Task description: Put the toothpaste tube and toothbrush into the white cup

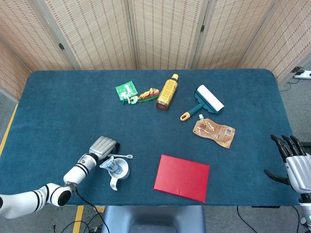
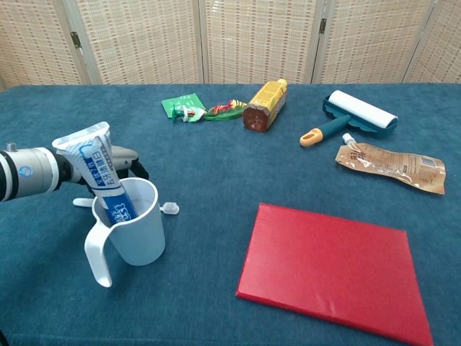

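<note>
Two task items logged, one of them already in place. Started with the blue table (image 1: pixel 58 107), filling most of the head view. Noted a red board (image 1: pixel 182 177) flat at lower centre, well apart from the work. Left unlisted the clutter along the upper middle.

Found the left hand (image 1: pixel 103 147) at lower left of the head view, low over the cloth just behind the white cup (image 2: pixel 140 234). Could not tell whether it was pinching anything: in the chest view, mostly hidden behind the tube; from above, seen only as a grey back. Found the right hand (image 1: pixel 297 165) at the lower right edge, off the table, fingers spread, holding nothing.

Recorded the cup upright at lower left of the chest view, handle toward the camera. Recorded the toothpaste tube (image 2: pixel 97 162) standing inside it, leaning toward the left edge, crimped end up above the rim.

Located the toothbrush (image 2: pixel 170 207) flat on the cloth just behind the cup, head poking out on the right side, handle running left under the hand.

Judged step: tube done, toothbrush pickup in hand. Next move, as judged: pinch the thin handle off the cloth, lift, tip upright, and lower beside the tube without knocking the cup.
</note>
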`<state>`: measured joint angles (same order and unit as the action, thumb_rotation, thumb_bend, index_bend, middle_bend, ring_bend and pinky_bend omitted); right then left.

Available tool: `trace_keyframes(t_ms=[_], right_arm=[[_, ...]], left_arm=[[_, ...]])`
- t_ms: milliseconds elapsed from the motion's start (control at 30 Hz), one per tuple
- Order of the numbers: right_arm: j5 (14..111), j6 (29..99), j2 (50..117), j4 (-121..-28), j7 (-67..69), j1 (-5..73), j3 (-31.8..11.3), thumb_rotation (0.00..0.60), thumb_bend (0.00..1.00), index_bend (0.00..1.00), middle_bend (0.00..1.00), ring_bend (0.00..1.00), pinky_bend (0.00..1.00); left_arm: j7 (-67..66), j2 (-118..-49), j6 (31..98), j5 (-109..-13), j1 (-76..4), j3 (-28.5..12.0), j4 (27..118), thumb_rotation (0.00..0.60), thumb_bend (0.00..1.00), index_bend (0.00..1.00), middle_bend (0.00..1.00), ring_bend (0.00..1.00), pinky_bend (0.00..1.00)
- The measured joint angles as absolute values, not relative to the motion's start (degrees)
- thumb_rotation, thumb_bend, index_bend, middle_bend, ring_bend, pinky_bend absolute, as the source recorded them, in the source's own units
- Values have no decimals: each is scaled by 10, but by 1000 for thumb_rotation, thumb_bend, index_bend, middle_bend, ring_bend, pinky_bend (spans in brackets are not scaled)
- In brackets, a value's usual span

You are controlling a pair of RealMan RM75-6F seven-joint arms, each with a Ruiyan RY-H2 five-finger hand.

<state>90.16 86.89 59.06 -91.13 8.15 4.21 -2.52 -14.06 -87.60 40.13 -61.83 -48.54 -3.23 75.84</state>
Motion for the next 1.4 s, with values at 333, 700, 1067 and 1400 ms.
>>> trace_keyframes(t_ms=[333, 700, 1067, 1400], right_arm=[[903, 873, 590, -911, 83, 40, -25, 600, 48, 11, 178, 96, 83], [906, 876, 589, -913, 84, 41, -27, 600, 47, 11, 178, 96, 84], [911, 874, 589, -917, 80, 45, -27, 600, 47, 11, 178, 96, 83], [919, 874, 582, -931, 66, 51, -31, 600, 47, 11, 178, 96, 83]], left_arm=[[-126, -873, 409, -623, -480, -38, 757, 600, 386, 621, 1000, 948, 1000], [-63, -835, 424, -643, -466, -59, 781, 600, 405, 634, 1000, 950, 1000], [62, -757, 450, -666, -434, -92, 820, 600, 408, 647, 1000, 951, 1000], [233, -669, 474, -718, -387, -109, 864, 600, 409, 649, 1000, 951, 1000]])
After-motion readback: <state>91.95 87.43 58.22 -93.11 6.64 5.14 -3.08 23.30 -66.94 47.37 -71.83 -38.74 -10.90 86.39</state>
